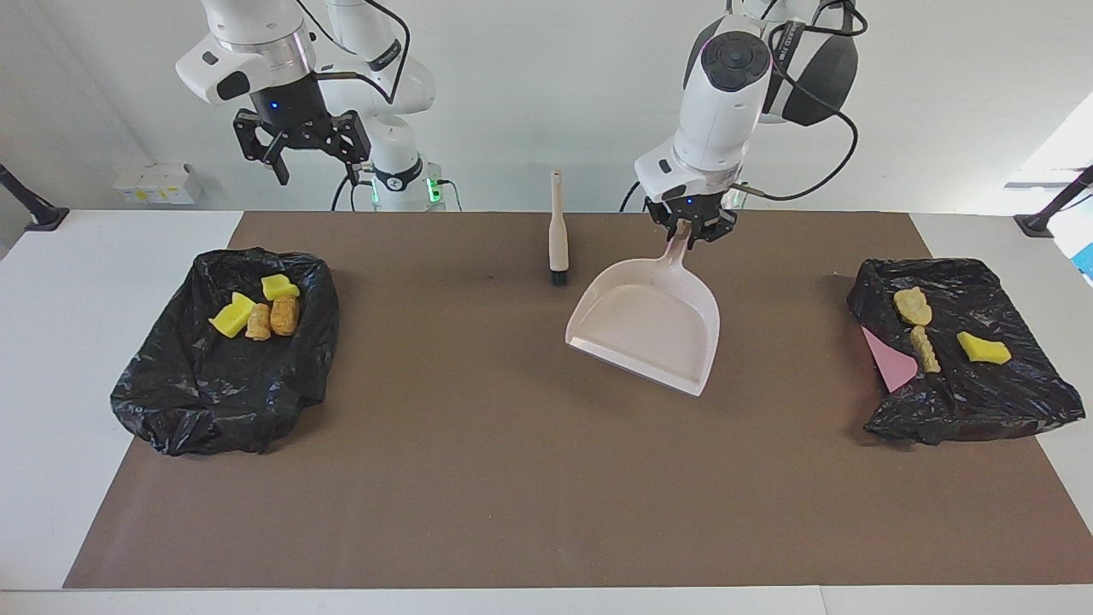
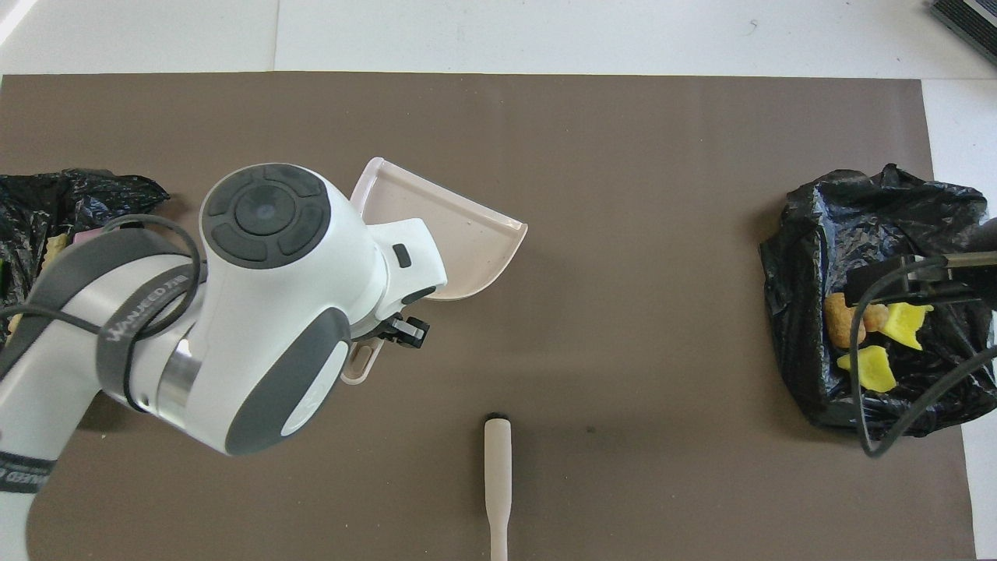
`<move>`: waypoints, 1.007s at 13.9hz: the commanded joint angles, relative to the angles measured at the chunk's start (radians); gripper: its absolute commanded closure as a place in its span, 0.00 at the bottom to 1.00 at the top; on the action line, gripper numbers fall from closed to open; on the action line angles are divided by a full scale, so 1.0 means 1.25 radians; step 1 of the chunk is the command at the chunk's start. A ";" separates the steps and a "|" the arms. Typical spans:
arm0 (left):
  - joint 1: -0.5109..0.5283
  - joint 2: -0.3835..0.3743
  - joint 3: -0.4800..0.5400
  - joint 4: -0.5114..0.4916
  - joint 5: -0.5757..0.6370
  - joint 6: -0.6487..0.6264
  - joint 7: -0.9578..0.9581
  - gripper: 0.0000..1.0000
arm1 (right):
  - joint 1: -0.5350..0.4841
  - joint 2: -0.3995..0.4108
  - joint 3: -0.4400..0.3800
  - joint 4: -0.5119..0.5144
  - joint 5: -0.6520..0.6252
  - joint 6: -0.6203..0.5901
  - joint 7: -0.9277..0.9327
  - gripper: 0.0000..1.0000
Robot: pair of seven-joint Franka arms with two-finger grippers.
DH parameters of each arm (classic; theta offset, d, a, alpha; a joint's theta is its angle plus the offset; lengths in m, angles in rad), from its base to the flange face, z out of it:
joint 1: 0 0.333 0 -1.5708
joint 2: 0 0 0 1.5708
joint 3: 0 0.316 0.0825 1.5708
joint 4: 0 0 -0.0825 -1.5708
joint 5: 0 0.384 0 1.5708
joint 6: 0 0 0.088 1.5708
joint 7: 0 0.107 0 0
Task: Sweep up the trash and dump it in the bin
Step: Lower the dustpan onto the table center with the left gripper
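Note:
My left gripper (image 1: 690,232) is shut on the handle of the empty pale pink dustpan (image 1: 649,329), which hangs tilted low over the middle of the brown mat, beside the brush (image 1: 558,231). From above, the left arm covers part of the dustpan (image 2: 459,234). Trash lies in both black-bag bins. Yellow and tan pieces (image 1: 256,312) are in the bin (image 1: 222,384) at the right arm's end. Three more pieces (image 1: 915,329) are in the bin (image 1: 973,401) at the left arm's end. My right gripper (image 1: 301,158) hangs open, high over the table near the bin at its end.
The brush (image 2: 497,475) lies flat on the brown mat (image 1: 512,478), handle toward the robots. A pink sheet (image 1: 888,363) pokes out of the bin at the left arm's end. A small white box (image 1: 154,184) sits beyond the table's edge near the right arm.

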 commanded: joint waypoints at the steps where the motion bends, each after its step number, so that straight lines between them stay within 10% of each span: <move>1: -0.039 0.059 0.012 0.001 -0.033 0.093 -0.086 1.00 | 0.001 -0.002 -0.019 0.003 -0.003 -0.021 -0.015 0.00; 12: -0.131 0.129 0.011 -0.134 -0.085 0.323 -0.261 1.00 | -0.008 -0.001 -0.019 0.003 -0.003 -0.011 -0.010 0.00; 13: -0.147 0.131 0.012 -0.134 -0.090 0.333 -0.283 0.76 | -0.008 -0.001 -0.019 0.003 -0.003 -0.011 -0.010 0.00; 14: -0.147 0.133 0.012 -0.121 -0.090 0.324 -0.287 0.01 | -0.009 -0.001 -0.019 0.003 -0.003 -0.011 -0.010 0.00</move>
